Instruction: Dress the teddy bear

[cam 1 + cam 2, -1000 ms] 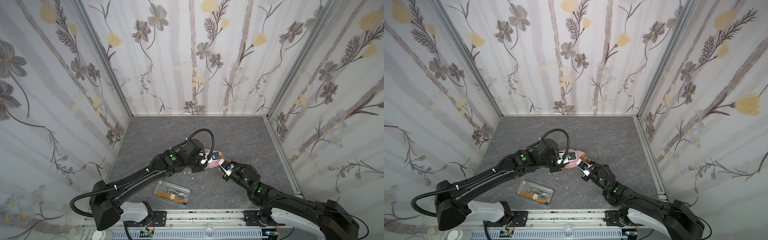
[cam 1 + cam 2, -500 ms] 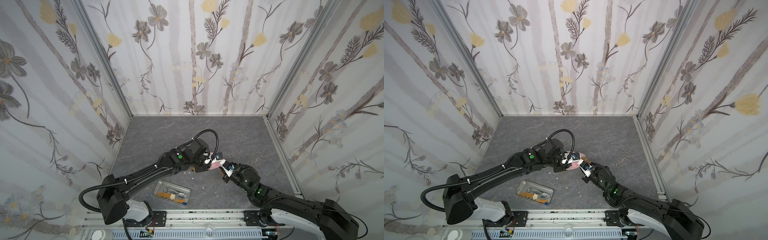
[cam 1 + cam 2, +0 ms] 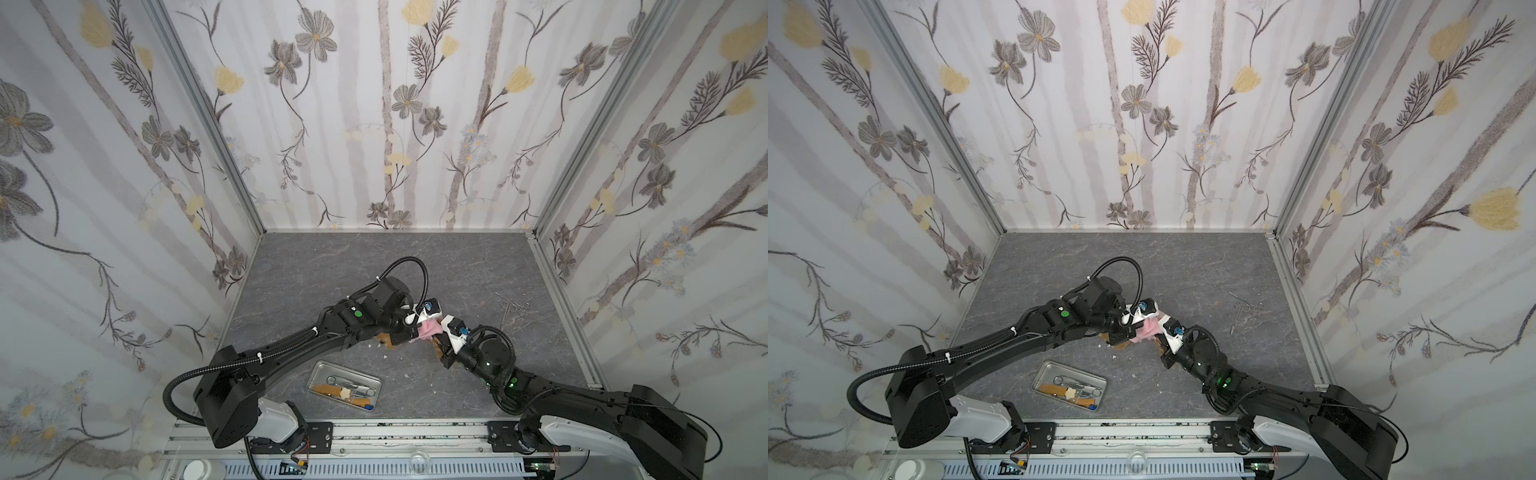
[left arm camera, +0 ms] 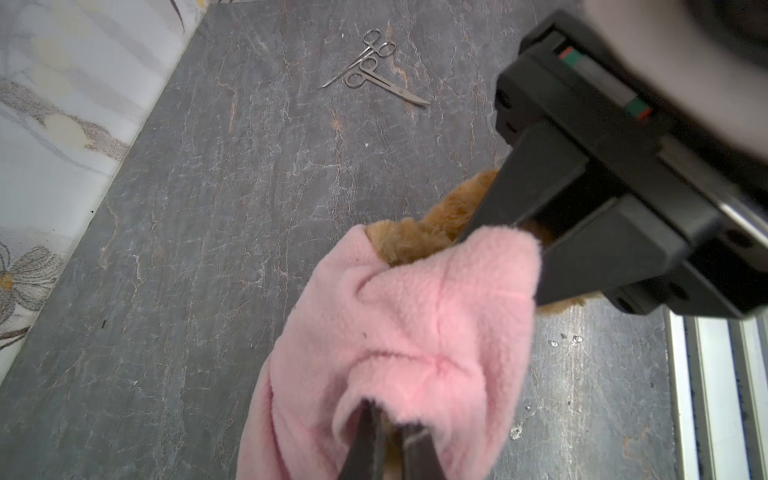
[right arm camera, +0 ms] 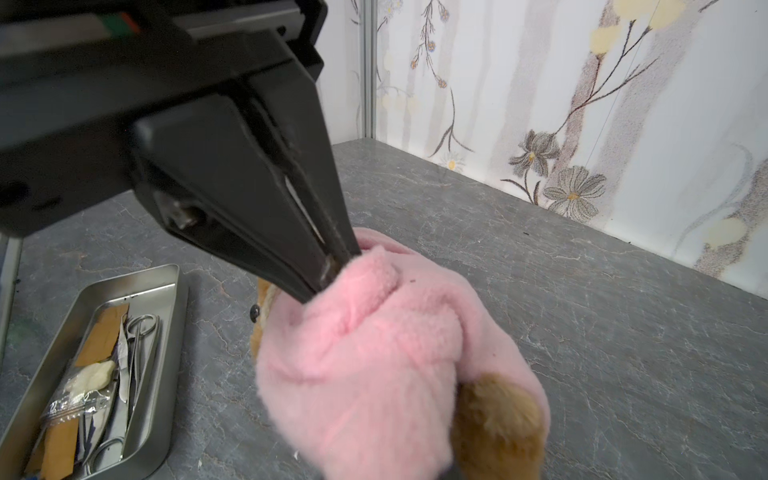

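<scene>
The teddy bear (image 3: 388,340) (image 3: 1121,344) lies on the grey table between my two arms, golden-brown fur showing at both ends of the pink shirt (image 3: 430,330) (image 3: 1148,328) pulled over it. My left gripper (image 4: 392,428) (image 5: 328,276) is shut on a fold at the shirt's (image 4: 415,324) edge, with a little fur between its fingers. My right gripper (image 4: 536,249) is closed on the shirt's opposite edge beside the bear's fur (image 4: 419,241). In the right wrist view its own tips are hidden under the shirt (image 5: 374,365), and a furry limb (image 5: 498,415) pokes out.
A metal tray (image 3: 316,374) (image 5: 166,332) with several small tools sits near the front edge, left of the bear. Two steel tools with scissor handles lie on the table at the right. Floral walls close in three sides.
My left arm has come down a little at the bear, and its gripper has closed on the shirt's edge. The right gripper has kept its hold and barely moved.
</scene>
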`<act>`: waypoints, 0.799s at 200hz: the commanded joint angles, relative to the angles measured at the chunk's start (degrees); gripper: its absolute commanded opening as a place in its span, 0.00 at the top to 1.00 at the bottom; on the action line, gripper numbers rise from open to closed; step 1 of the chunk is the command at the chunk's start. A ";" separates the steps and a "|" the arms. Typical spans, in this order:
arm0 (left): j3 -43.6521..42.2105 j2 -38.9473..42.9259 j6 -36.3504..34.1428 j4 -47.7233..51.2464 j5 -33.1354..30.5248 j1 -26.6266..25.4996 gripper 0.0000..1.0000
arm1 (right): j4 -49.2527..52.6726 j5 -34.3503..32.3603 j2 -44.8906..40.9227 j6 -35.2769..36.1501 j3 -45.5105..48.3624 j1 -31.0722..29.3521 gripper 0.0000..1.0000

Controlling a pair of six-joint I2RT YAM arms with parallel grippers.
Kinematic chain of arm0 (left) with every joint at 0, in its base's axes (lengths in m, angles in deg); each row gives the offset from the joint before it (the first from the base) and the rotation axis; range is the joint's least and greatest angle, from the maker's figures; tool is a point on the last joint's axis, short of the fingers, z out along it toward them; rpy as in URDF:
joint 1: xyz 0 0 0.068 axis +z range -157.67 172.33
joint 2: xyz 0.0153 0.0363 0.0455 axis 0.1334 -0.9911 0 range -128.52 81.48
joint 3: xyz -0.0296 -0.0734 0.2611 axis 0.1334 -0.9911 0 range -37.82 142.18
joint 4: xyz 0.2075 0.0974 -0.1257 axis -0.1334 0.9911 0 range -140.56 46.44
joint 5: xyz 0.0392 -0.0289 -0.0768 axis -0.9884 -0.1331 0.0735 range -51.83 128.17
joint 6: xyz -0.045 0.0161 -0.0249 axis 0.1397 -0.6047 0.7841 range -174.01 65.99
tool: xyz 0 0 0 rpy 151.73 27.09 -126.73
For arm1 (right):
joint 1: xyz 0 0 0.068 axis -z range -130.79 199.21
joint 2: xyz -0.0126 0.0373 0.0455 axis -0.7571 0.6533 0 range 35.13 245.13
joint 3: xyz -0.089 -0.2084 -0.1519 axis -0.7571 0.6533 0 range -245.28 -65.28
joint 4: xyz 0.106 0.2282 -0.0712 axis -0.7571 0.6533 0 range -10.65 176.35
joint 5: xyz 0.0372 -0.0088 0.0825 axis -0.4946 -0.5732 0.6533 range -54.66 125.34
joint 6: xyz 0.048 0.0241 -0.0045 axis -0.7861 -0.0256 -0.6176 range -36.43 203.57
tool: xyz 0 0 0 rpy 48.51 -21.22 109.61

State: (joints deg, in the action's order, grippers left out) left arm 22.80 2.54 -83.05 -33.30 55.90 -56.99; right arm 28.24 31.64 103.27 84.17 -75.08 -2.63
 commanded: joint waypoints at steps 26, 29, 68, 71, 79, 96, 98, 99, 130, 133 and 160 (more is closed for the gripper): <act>-8.41 12.38 19.75 -22.84 6.33 4.70 1.00 | -10.83 -2.92 -6.54 -4.48 3.19 1.23 1.00; -9.12 13.00 20.78 -24.18 6.21 4.75 1.00 | -10.65 -3.12 -6.76 -4.67 3.35 1.21 1.00; -14.76 16.86 34.70 -36.44 6.59 4.93 1.00 | -10.18 -2.97 -7.77 -6.44 3.48 0.94 1.00; -14.97 16.93 35.88 -36.98 6.77 4.89 1.00 | -10.09 -2.97 -7.62 -6.48 3.56 0.87 1.00; -15.78 17.13 38.82 -38.85 7.24 4.85 1.00 | -10.17 -3.29 -7.41 -6.58 3.60 0.79 1.00; -17.83 17.73 45.41 -43.57 8.04 4.78 1.00 | -11.75 -3.62 -5.49 -7.21 4.00 0.67 1.00; -18.00 17.82 46.16 -44.05 7.96 4.81 1.00 | -11.98 -3.60 -5.21 -7.40 4.04 0.68 1.00; -18.04 17.88 46.52 -44.28 7.94 4.78 1.00 | -12.16 -3.64 -5.04 -7.43 4.02 0.68 1.00; -18.44 17.93 51.32 -47.80 10.34 4.37 1.00 | -16.11 -4.19 -0.89 -6.93 4.04 0.60 1.00; -18.48 17.75 50.87 -47.57 10.98 4.21 1.00 | -16.12 -4.24 -0.93 -6.64 3.95 0.67 1.00; -16.25 16.55 39.66 -36.99 11.67 3.63 1.00 | -11.97 -0.74 -3.52 -1.18 3.11 1.49 1.00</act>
State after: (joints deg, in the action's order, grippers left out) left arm 4.28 19.66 -37.28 -70.77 65.17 -53.05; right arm 13.51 30.52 101.26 79.08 -71.24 -1.88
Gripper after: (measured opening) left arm 0.052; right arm 0.102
